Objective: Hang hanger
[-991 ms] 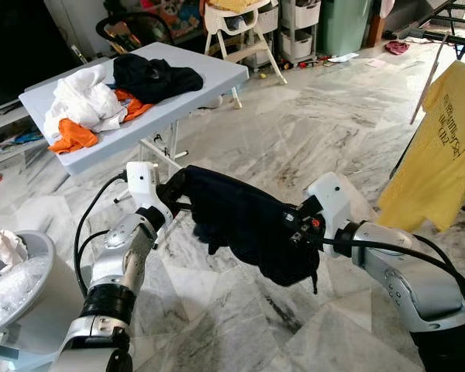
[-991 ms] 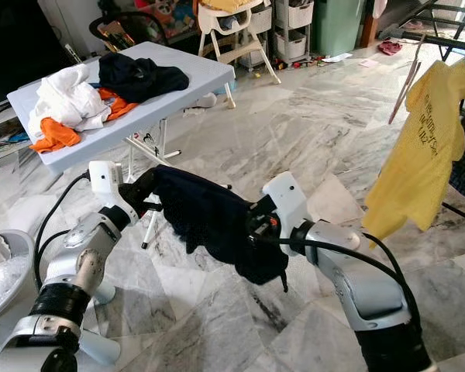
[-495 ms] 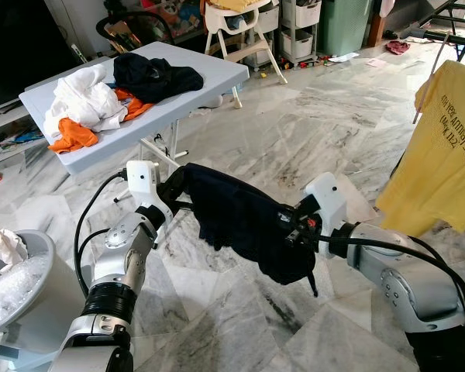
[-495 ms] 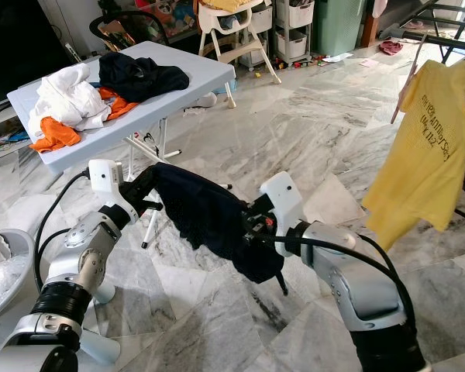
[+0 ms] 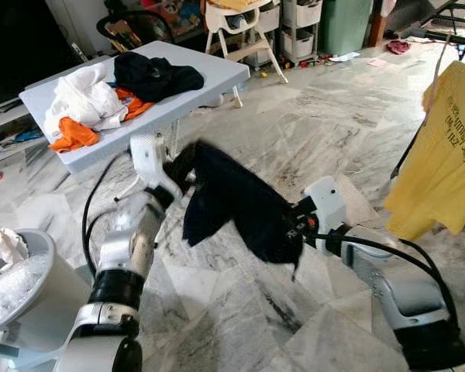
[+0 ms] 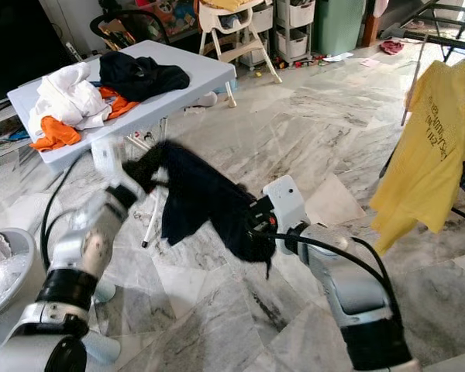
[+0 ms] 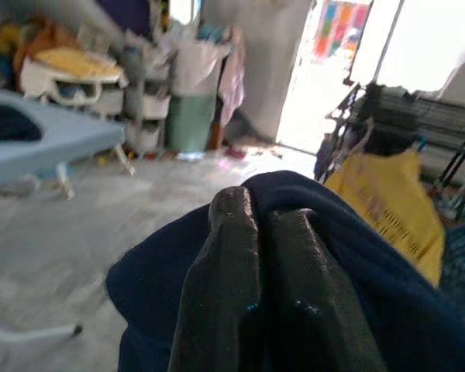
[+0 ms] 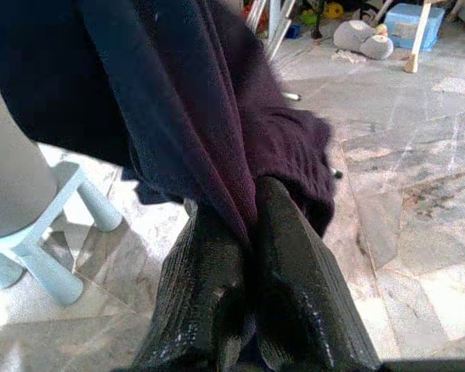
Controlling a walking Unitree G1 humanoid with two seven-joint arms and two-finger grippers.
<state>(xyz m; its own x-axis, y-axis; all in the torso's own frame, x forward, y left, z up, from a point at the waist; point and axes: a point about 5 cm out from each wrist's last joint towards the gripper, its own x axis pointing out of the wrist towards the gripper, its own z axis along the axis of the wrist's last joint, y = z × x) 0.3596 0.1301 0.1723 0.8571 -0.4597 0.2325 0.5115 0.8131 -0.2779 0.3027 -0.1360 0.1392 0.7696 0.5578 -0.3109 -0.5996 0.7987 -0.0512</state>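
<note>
- The dark garment (image 5: 240, 205) is soft matt cloth with a fine, slightly fuzzy knit.
- The left gripper (image 7: 267, 232) and right gripper (image 8: 244, 256) have fingers (image 8: 294, 310) of black rubbery material with a grainy, slightly shiny surface.
- The floor (image 5: 333, 116) is polished grey-veined marble, glossy.
- The tabletop (image 5: 217, 74) looks like smooth matt pale plastic.
- The yellow shirt (image 5: 442, 163) is thin matt cloth.
- The arm shells (image 5: 132, 244) look smooth, silvery and semi-gloss.
</note>
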